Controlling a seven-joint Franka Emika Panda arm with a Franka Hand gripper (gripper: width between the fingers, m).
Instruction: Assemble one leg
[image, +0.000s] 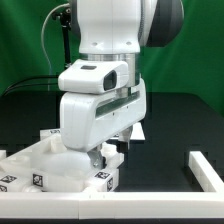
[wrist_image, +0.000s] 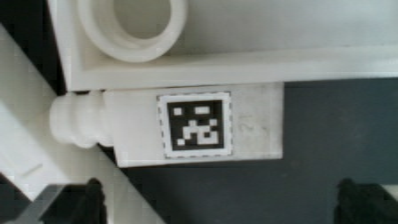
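In the wrist view a leg (wrist_image: 196, 122) lies on its side on the dark table, a short white post with one black-and-white tag facing up. Its ribbed screw end (wrist_image: 75, 118) points along the edge of the white tabletop (wrist_image: 285, 45), which it touches or nearly touches. A round socket (wrist_image: 134, 25) stands on the tabletop. My gripper (wrist_image: 222, 200) is open and empty, with a dark fingertip (wrist_image: 71, 200) at each side and the leg just beyond them. In the exterior view the gripper (image: 100, 158) hangs low at the tabletop (image: 45, 165), and the leg is in view in front of it.
A long white bar (image: 150, 205) runs along the front of the table, and a white bracket piece (image: 205, 165) stands at the exterior view's right. A white strip (wrist_image: 27, 130) crosses the wrist view beside the leg's screw end. A green backdrop is behind.
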